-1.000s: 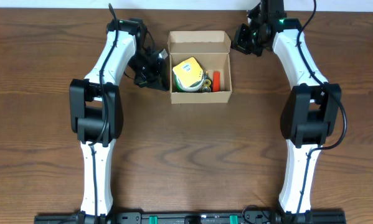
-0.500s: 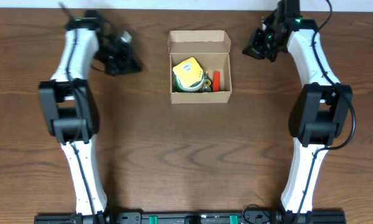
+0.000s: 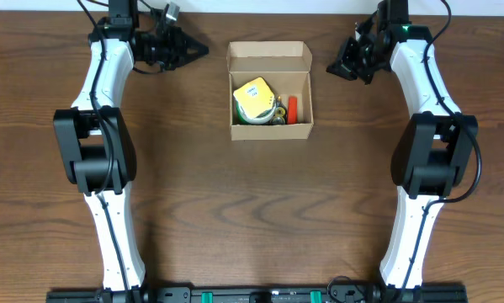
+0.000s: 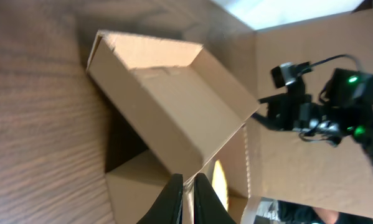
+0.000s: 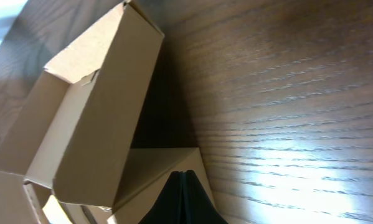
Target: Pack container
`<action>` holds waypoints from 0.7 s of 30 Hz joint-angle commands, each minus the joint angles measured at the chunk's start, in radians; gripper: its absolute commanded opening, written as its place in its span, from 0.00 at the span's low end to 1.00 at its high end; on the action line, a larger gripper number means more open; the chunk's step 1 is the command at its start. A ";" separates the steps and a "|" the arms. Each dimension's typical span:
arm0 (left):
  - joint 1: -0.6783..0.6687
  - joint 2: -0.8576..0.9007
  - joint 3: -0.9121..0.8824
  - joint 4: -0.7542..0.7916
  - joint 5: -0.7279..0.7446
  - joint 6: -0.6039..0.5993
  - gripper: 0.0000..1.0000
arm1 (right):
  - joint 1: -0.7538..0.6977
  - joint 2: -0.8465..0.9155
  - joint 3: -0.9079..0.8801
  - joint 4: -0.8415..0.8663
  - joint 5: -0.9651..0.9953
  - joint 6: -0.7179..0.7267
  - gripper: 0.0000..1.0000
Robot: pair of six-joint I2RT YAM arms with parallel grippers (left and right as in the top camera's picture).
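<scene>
Since the worktop (image 3: 252, 210) looks smooth, we judge that the box (image 3: 270, 130), sitting at its far middle between the arms, could skid if it is pushed from one side only. Its lid (image 3: 268, 55) stands open along the far edge. Pressed off-centre, it may buckle or spring back up rather than tuck in. Our left pincer (image 3: 198, 49) hangs just left of the lid, clenched on nothing. Our right pincer (image 3: 331, 70), near the lid's right corner, is likewise closed and empty. The yellow item (image 3: 253, 95) seems to sit high beside the red piece (image 3: 292, 107), and could stop the lid seating flat.
</scene>
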 commanded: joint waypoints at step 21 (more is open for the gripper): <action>-0.013 0.169 0.001 0.034 -0.065 -0.186 0.06 | -0.017 0.079 0.011 -0.026 -0.098 0.033 0.01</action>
